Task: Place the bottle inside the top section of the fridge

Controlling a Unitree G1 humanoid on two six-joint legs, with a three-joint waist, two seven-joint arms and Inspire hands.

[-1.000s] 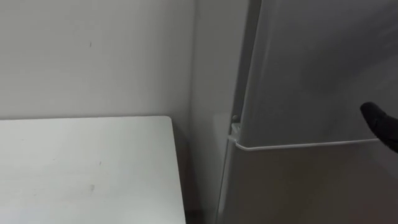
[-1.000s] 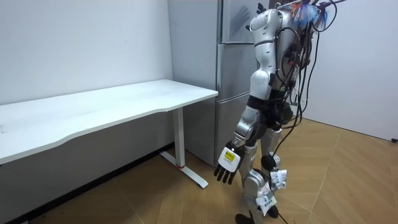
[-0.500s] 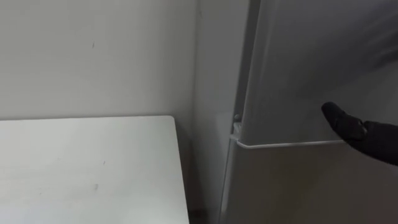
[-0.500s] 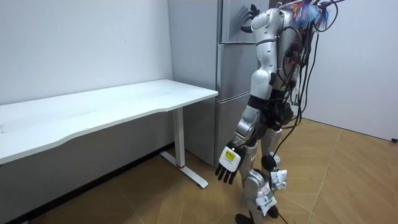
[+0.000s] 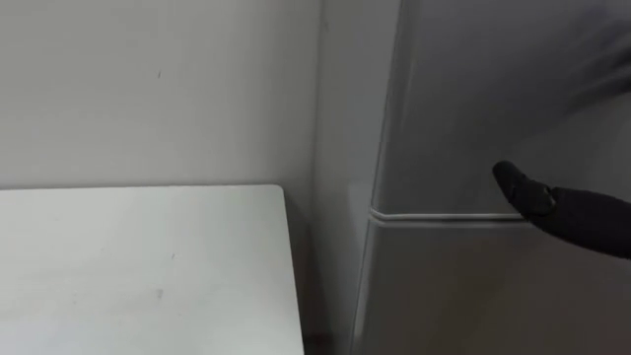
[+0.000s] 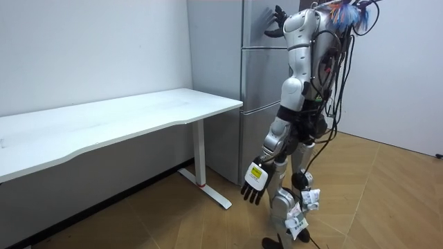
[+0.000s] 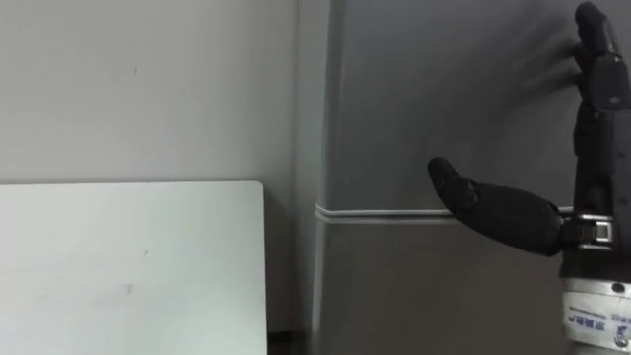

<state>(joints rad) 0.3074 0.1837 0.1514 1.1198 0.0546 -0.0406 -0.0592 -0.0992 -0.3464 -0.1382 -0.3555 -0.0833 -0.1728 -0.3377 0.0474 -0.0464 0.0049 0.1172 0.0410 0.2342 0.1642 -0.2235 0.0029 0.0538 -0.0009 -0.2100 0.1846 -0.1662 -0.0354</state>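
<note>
I stand close in front of the tall grey fridge (image 6: 259, 83), at the end of the white table. The upper fridge door (image 5: 493, 89) is closed, its lower seam (image 5: 434, 216) flush with the lower door (image 7: 424, 286). My right hand (image 7: 513, 212) is raised and open, lying flat against the upper door with its fingers (image 7: 594, 69) pointing up and its thumb stretched left along the seam. It also appears as the right hand (image 5: 557, 205) and, high against the door, the right hand (image 6: 277, 21). My left hand (image 6: 253, 184) hangs open beside my thigh, holding nothing.
The white table (image 5: 138, 266) stands to my left, its bare top reaching almost to the fridge's side (image 5: 340, 128). A pale wall (image 5: 148, 89) runs behind it. Wooden floor (image 6: 387, 200) lies open behind me.
My right hand has slid left across the upper door. The door's lower edge, which stood slightly out from the fridge, now sits flush. The left hand has not moved.
</note>
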